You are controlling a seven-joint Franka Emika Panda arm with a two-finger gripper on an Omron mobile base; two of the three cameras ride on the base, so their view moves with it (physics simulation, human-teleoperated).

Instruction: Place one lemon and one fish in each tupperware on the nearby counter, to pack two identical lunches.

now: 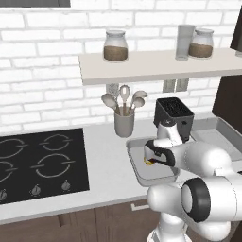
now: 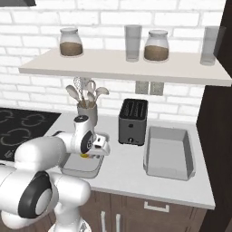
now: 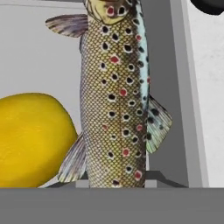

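A spotted brown-gold fish (image 3: pixel 116 96) runs up the middle of the hand view, very close, with my gripper (image 1: pixel 152 158) shut on it. It hangs just above the floor of the near tupperware (image 3: pixel 179 87). A yellow lemon (image 3: pixel 30 135) lies in that tub, right beside the fish. From the base views the gripper (image 2: pixel 93 152) is low over this tupperware (image 1: pixel 142 182) (image 2: pixel 84 171), with a bit of the lemon (image 1: pixel 149 162) (image 2: pixel 84 155) showing under it. The second tupperware (image 1: pixel 222 132) (image 2: pixel 167 154) sits to the right on the white counter (image 2: pixel 122 167); I see nothing inside it.
A black toaster (image 1: pixel 174 113) (image 2: pixel 132 121) stands between the two tubs at the back. A grey utensil holder (image 1: pixel 124 123) (image 2: pixel 86 111) is behind the near tub. The black stove (image 1: pixel 42 160) lies to the left. A wall shelf (image 2: pixel 127 65) with jars hangs overhead.
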